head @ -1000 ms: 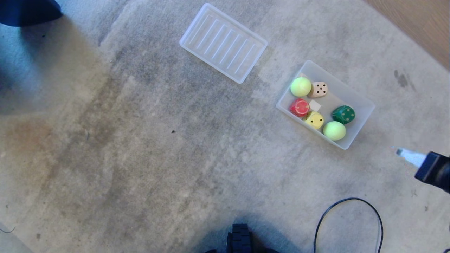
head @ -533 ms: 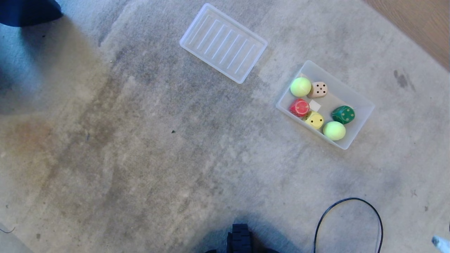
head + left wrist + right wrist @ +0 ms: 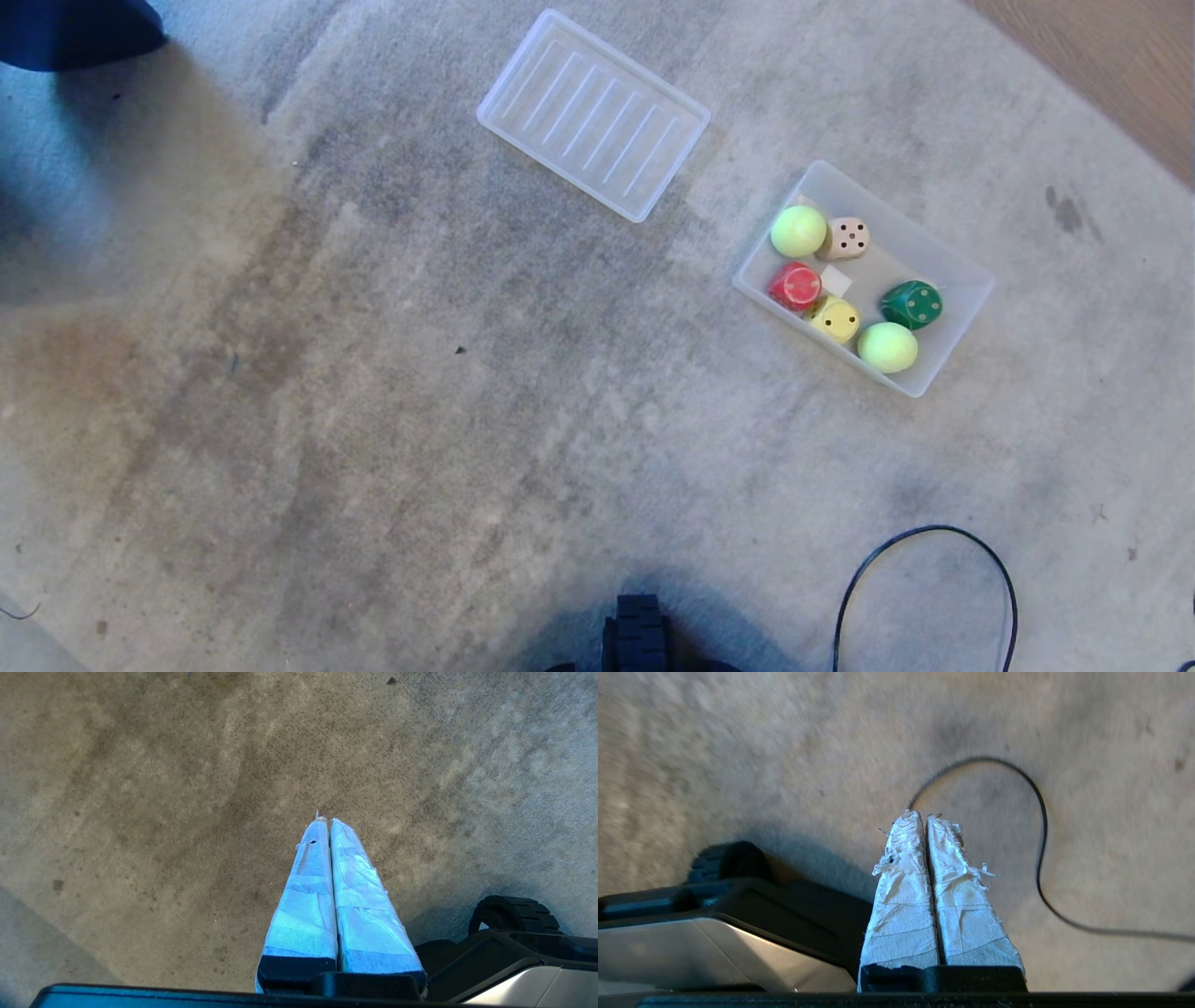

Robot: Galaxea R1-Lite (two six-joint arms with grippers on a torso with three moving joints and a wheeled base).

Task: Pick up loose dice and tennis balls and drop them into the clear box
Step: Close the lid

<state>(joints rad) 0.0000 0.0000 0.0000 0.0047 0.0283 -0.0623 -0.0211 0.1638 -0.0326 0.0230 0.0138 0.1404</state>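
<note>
All 4 dice [image 3: 837,319] and 2 tennis balls [image 3: 798,231] lay inside the clear box [image 3: 962,271] at far right on the carpet [image 3: 373,373]. The left gripper [image 3: 325,822] and right gripper [image 3: 923,815] were both clenched empty near the base.

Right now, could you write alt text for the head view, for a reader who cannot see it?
On a worn grey carpet, a clear box holds four dice and two tennis balls. A ribbed tray lies beside it, apart, and a black cable loops nearer the robot. No gripper shows.

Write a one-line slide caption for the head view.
Clear box on carpet holding four dice and two tennis balls; ribbed tray nearby.
</note>
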